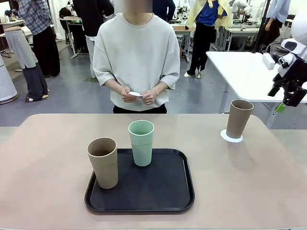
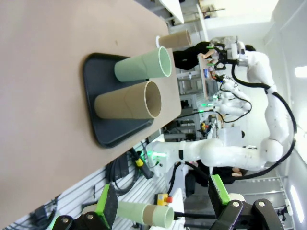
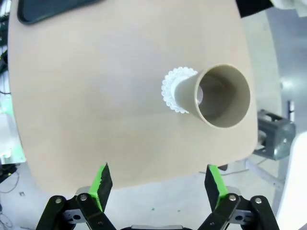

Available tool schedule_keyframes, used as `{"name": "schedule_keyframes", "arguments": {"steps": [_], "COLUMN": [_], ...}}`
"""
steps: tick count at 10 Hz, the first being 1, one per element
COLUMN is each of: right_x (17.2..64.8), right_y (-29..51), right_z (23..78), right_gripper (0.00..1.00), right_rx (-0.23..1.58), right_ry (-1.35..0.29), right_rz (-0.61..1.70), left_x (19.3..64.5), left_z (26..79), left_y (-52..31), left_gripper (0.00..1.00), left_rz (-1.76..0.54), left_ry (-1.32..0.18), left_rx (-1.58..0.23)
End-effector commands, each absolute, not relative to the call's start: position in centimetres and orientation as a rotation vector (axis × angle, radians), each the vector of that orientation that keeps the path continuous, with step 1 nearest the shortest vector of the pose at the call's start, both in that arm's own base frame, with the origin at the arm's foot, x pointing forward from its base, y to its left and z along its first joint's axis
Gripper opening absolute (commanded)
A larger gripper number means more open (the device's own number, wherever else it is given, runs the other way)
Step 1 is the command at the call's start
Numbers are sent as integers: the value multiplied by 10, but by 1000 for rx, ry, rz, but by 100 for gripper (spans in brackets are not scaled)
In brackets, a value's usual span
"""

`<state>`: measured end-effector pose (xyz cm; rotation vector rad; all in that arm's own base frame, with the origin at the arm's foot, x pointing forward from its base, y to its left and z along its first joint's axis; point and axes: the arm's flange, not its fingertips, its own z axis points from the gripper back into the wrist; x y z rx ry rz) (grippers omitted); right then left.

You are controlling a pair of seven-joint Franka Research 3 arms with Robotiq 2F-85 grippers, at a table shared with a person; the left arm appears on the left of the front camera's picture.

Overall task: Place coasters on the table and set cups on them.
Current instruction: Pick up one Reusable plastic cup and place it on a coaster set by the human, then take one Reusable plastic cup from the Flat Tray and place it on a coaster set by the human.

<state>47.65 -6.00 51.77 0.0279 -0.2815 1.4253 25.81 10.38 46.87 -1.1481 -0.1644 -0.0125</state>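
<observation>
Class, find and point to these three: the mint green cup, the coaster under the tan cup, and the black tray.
mint green cup (image 1: 141,143), front view, middle of its side wall.
coaster (image 3: 168,91), right wrist view, bare lacy edge.
black tray (image 1: 168,189), front view, bare floor.

A black tray (image 1: 163,187) lies well to the left of the right claw (image 1: 284,104), nearer the camera. A white-topped table (image 1: 240,72) stands just behind that claw. A person (image 1: 136,52) in a pale sweater stands farther left, across from it. Ahead and to the right of the claw in its own view sits a grey metal box (image 3: 271,139), perhaps a table fitting.
</observation>
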Motion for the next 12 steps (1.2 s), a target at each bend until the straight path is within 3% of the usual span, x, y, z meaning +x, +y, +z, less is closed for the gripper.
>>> {"name": "schedule_keyframes", "arguments": {"steps": [1, 3, 4, 12], "right_x": [464, 457, 464, 464], "right_y": [-47, -58, -44, -44], "right_z": [516, 519, 524, 524], "right_gripper": [100, 100, 100, 100], "right_rx": [40, 71, 47, 47], "right_ry": [-257, -195, -264, -264], "right_rz": [1476, 1538, 1473, 1473], "left_x": [257, 257, 257, 257], "left_z": [469, 469, 469, 469], "left_y": [105, 105, 105, 105], "left_gripper": [100, 100, 100, 100], "left_rz": [-18, -18, -18, -18], "left_ry": [-172, -172, -172, -172], "left_rx": [-1160, -1160, -1160, -1160]}}
